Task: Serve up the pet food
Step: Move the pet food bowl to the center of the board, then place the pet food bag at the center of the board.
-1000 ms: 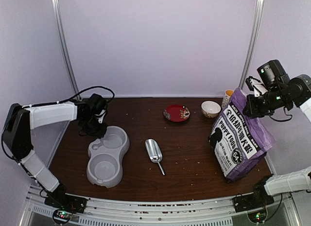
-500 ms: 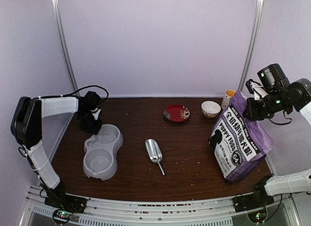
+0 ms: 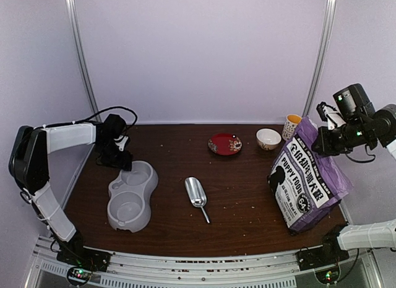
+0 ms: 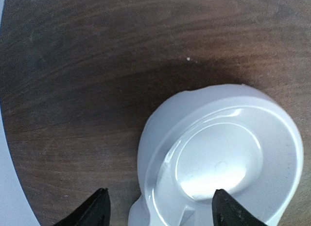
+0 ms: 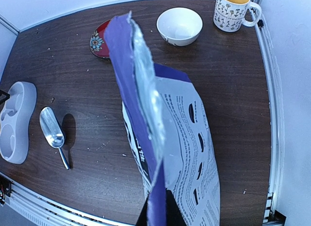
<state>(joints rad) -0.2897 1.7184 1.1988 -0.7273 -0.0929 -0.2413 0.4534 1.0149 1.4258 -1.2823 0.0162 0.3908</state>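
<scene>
The soft, likely heavy bag [image 3: 309, 183] has its top edge pinched by the clenched right fingers [image 5: 172, 211]; the pet food, unseen, is presumably inside. Left of it, the released left fingers [image 4: 92, 209] straddle the feeder [image 3: 131, 195] rim. Being loose and spill-prone, the pet food probably wants the scoop [image 3: 197, 194], held by its handle.

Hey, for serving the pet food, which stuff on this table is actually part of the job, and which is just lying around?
Part of the job, most likely:
purple puppy food bag
metal scoop
grey double feeder dish

Just lying about, as far as I can tell:
red plate
white bowl
mug
</scene>
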